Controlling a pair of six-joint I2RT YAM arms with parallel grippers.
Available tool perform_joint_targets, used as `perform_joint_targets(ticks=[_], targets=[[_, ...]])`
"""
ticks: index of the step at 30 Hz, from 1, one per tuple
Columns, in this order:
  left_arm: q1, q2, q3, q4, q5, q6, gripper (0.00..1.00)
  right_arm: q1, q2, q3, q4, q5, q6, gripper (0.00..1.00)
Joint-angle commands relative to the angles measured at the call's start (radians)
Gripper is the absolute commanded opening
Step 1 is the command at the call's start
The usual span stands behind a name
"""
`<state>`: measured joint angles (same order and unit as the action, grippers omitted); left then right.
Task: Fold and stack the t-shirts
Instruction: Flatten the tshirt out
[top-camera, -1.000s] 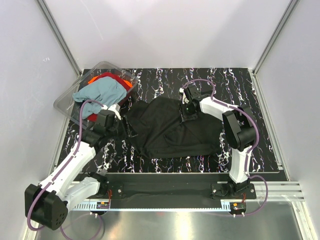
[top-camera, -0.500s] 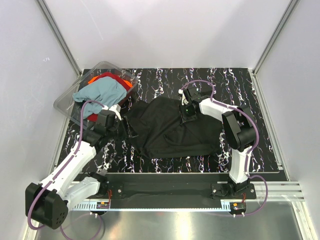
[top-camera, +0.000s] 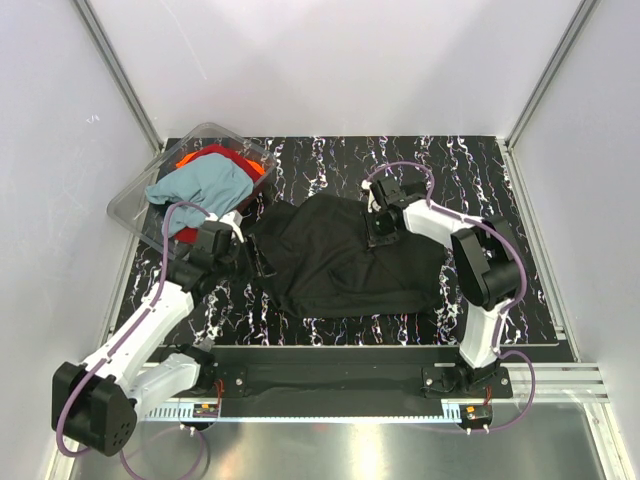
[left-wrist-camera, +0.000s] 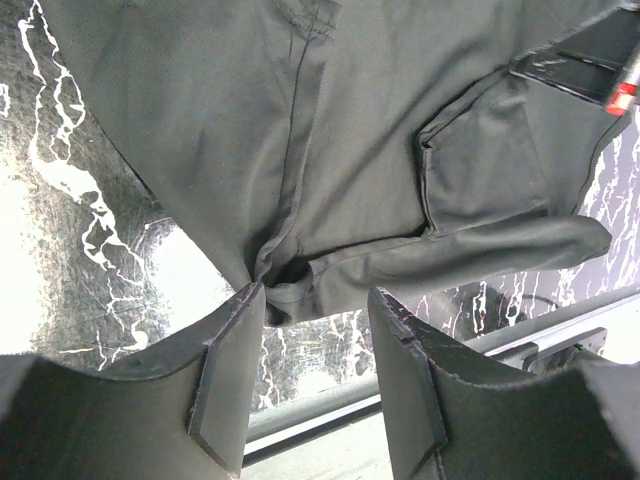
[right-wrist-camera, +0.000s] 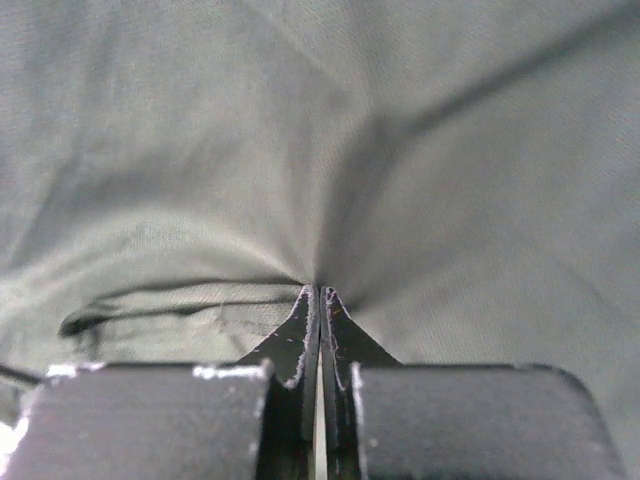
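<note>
Right gripper (right-wrist-camera: 320, 291) pinched tight on the black t-shirt (top-camera: 335, 265).
Left gripper (left-wrist-camera: 318, 300) stands open, the shirt's left-edge fold between its fingers.

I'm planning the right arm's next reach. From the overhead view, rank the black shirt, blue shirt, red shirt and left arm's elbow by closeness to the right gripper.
1. Black shirt: mid-table, pinched in the shut right gripper.
2. Blue shirt and red shirt: heaped together in the tub, far left; too close to call.
3. Left arm's elbow: near-left corner.
</note>
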<state>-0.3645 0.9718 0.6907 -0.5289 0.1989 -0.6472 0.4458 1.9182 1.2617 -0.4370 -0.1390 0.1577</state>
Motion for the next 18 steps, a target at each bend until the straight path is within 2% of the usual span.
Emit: perform_joint_targets(ticks=[1,4,6,10,14,18], targets=[[0.004,0.011,0.027,0.026,0.01,0.007,0.5,0.011,-0.12,0.01,-0.048,0.062,0.017,0.0],[0.006,0.019,0.023,0.027,-0.003,0.009,0.5,0.013,-0.142,0.007,-0.065,0.059,0.022,0.08],[0.006,0.025,0.018,0.029,-0.003,0.009,0.5,0.013,-0.156,-0.01,-0.063,0.03,0.022,0.09],[0.006,0.024,0.003,0.027,-0.019,0.011,0.51,0.013,-0.171,-0.03,-0.065,0.019,0.026,0.0],[0.004,0.051,0.012,0.027,-0.061,0.055,0.51,0.013,-0.202,-0.039,-0.068,0.125,0.057,0.0],[0.004,0.146,0.127,0.006,-0.114,0.115,0.48,0.013,-0.254,-0.036,-0.147,0.242,0.186,0.0]])
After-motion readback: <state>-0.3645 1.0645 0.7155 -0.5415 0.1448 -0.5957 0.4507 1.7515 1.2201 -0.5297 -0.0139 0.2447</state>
